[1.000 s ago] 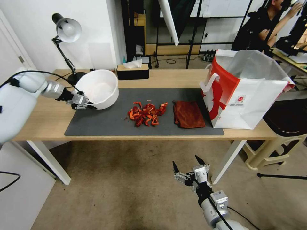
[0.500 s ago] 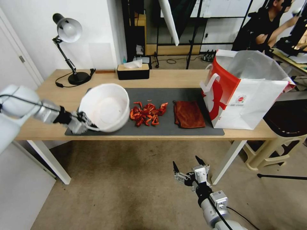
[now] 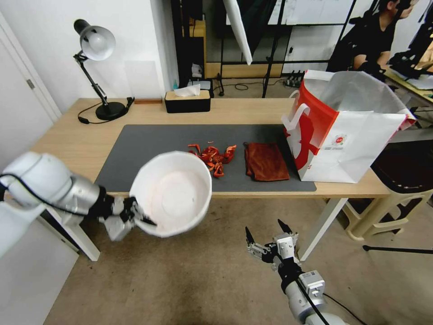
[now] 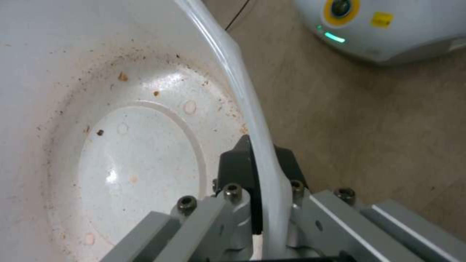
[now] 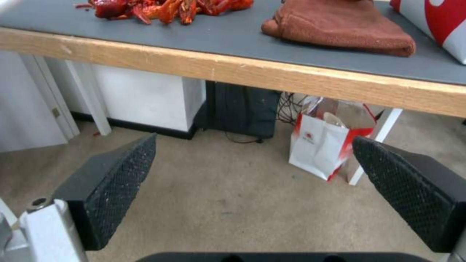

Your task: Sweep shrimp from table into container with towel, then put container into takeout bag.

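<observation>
Now, step: the left gripper [image 3: 135, 216] is clamped on the rim of the white container [image 3: 173, 194], holding it off the front edge of the table [image 3: 81, 144], mouth tilted up; judged as placing it to catch.
Shrimp: a pile [image 3: 215, 155] on the grey mat [image 3: 135, 149], just behind the container, with the towel [image 3: 266, 161] beside it.
Right gripper: [image 3: 269, 238] at about table height in front of the table, jaws wide apart, holding nothing.
Next move: likely the right gripper must take the towel.
Room: takeout bag [image 3: 347, 131] stands close beside the towel; open floor lies below the container.
</observation>
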`<state>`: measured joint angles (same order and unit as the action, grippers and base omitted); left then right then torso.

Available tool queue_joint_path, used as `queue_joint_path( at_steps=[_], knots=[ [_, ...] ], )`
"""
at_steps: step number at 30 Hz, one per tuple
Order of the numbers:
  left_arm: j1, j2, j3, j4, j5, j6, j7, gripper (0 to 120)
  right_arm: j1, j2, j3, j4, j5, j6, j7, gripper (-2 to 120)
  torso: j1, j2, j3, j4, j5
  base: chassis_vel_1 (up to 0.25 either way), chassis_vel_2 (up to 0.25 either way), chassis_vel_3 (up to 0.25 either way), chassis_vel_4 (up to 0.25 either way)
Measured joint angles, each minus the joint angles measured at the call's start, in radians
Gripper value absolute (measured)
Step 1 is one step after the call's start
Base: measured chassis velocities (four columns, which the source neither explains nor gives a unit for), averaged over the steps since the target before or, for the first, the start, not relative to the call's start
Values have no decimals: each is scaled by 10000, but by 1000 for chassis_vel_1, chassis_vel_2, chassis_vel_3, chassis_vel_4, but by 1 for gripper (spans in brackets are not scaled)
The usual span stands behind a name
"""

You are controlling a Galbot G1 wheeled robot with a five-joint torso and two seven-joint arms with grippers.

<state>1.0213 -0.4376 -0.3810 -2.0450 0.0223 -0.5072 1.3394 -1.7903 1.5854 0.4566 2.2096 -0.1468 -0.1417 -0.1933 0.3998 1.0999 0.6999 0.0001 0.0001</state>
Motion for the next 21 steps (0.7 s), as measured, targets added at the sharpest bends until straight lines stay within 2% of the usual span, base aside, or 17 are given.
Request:
queue_joint_path(
  at_steps=[4, 5, 8, 10, 14, 17, 18, 21],
  knots=[
    [997, -139, -227, -367, 388, -241, 133, 0, -14, 5, 59, 166, 51, 20, -19, 100, 0, 0, 0, -1, 0, 0, 0, 0, 0],
    [997, -139, -227, -367, 388, -241, 133, 0, -14, 5, 59, 166, 51, 20, -19, 100, 0, 0, 0, -1, 0, 0, 0, 0, 0],
    [1638, -341, -210, -528, 768, -355, 251, 0, -58, -29, 156, 333, 123, 21, -22, 100, 0, 0, 0, -1, 0, 0, 0, 0, 0],
    [1816, -410, -126, -549, 892, -357, 259, 0, -72, -51, 188, 378, 143, 21, -22, 100, 1, 0, 0, 0, 0, 0, 0, 0, 0],
    [1901, -597, 232, -488, 1179, -349, 261, 0, -106, -88, 259, 485, 208, 21, -22, 100, 0, 1, 0, -1, 0, 0, 0, 0, 0],
    [1700, -928, 694, -154, 1693, -359, 233, 0, -125, -129, 348, 646, 286, 11, -33, 100, 2, 0, 1, -1, 0, 0, 0, 0, 0],
    [1700, -928, 694, -154, 1693, -359, 233, 0, -125, -129, 348, 646, 286, 11, -33, 100, 2, 0, 1, -1, 0, 0, 0, 0, 0],
    [1287, -1266, 1086, 150, 2051, -342, 222, 0, -162, -153, 431, 813, 317, 8, -36, 100, 2, 1, 1, -1, 1, 0, 0, 0, 0]
  ],
)
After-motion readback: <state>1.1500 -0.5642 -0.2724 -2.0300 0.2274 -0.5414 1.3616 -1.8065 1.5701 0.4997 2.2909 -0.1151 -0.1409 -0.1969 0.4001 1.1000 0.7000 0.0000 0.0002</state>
